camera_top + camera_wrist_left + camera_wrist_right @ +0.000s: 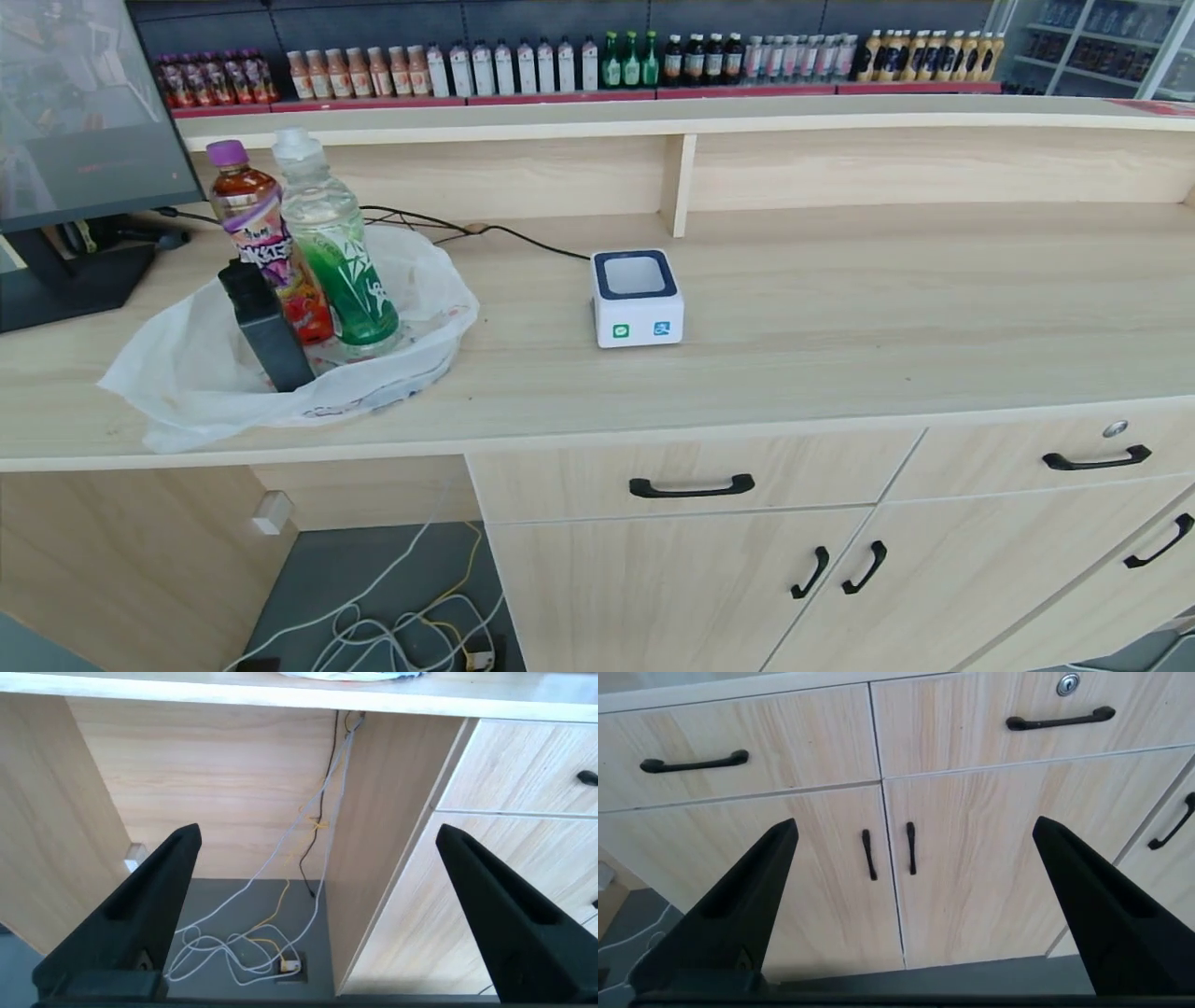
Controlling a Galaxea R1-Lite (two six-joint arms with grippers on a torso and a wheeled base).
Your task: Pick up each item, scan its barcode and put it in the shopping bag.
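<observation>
Left gripper (318, 831), right gripper (915, 826) gape wide — seemingly empty.

a long light-wood desk (840, 308) runs across the head view, with a raised wooden ledge (653, 117) along its back. on its left part lies a crumpled white plastic shopping bag (187, 383), spread open and reaching the front edge. near the middle, apart from the bag, stands a white cube-shaped scanner with a dark blue rim (637, 297). a thin black cable (523, 238) runs from behind the bag to the scanner. at the far left sits a black monitor base (65, 280).
</observation>
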